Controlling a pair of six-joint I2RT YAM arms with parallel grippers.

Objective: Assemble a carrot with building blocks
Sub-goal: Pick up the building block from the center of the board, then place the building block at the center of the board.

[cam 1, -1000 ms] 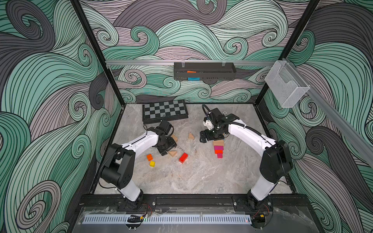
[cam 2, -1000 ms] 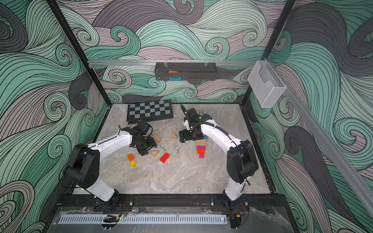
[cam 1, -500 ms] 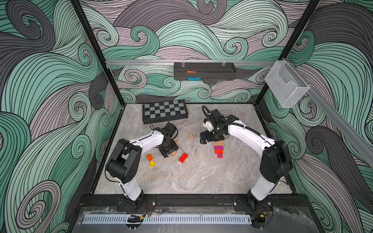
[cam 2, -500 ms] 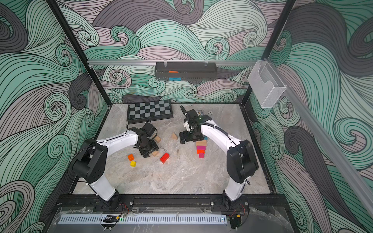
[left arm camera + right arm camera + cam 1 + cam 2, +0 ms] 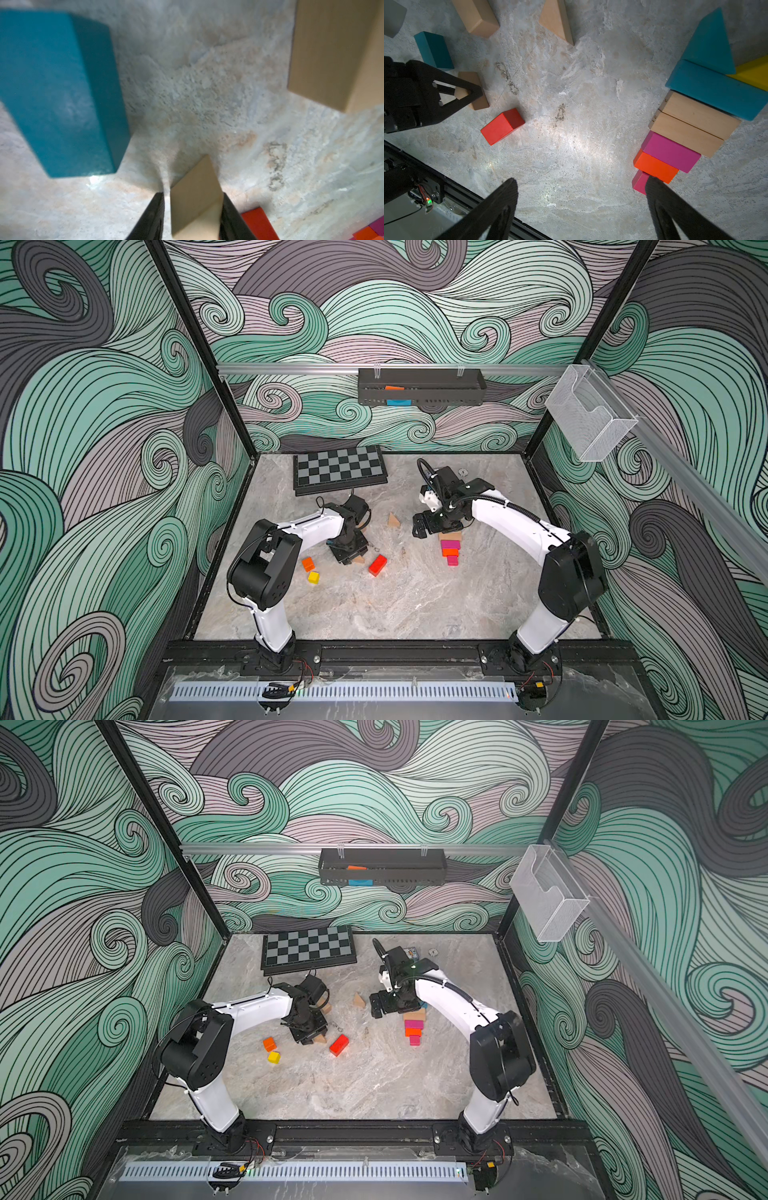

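My left gripper [image 5: 193, 196] is closing on a tan wedge [image 5: 193, 185] low over the table; it shows in both top views [image 5: 351, 558] [image 5: 309, 1038]. A teal block [image 5: 58, 93] and a tan bar [image 5: 324, 52] lie just beyond it. A red block [image 5: 377, 564] rests beside it, with an orange cube [image 5: 308, 563] and a yellow cube [image 5: 313, 577] to the left. My right gripper [image 5: 581, 180] hangs open and empty next to a row of blocks: teal wedge [image 5: 710, 45], teal bar [image 5: 716, 89], two tan bars [image 5: 699, 112], pink bar [image 5: 670, 151], orange bar [image 5: 656, 166], small pink cube [image 5: 638, 180].
Another tan wedge [image 5: 394, 520] lies between the arms. A grey-black chequered board [image 5: 338, 468] sits at the back left. A black basket [image 5: 419, 387] hangs on the back wall and a clear holder [image 5: 590, 418] on the right rail.
The left gripper has come down over the tan wedge and its jaws have closed in around it. The right arm has barely moved.
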